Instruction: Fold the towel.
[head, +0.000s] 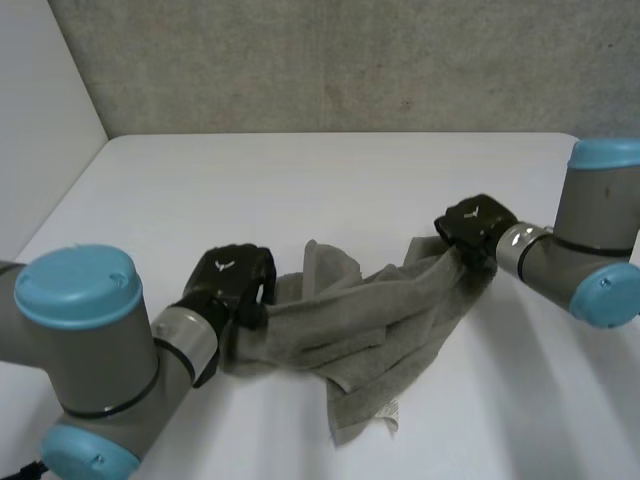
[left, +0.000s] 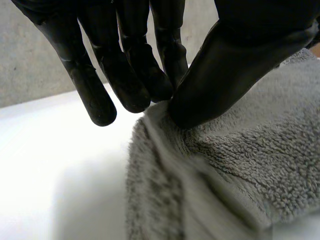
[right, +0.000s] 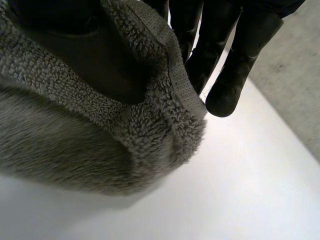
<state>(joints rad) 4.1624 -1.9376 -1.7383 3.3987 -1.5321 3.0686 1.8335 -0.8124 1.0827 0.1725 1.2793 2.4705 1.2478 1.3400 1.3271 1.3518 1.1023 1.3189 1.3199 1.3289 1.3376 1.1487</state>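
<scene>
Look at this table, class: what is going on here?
A two-armed robot is handling a crumpled grey terry towel on the white table. Its left hand pinches one end between thumb and fingers; its right hand grips the opposite end. The towel sags in a bunch between them, with no neat fold made yet.

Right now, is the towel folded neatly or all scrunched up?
Scrunched up. The grey towel bunches between the left hand and right hand, creased unevenly, one corner on the table.

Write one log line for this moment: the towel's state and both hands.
fold: not done | towel: crumpled, stretched between hands | left hand: pinches one end | right hand: holds other end
</scene>
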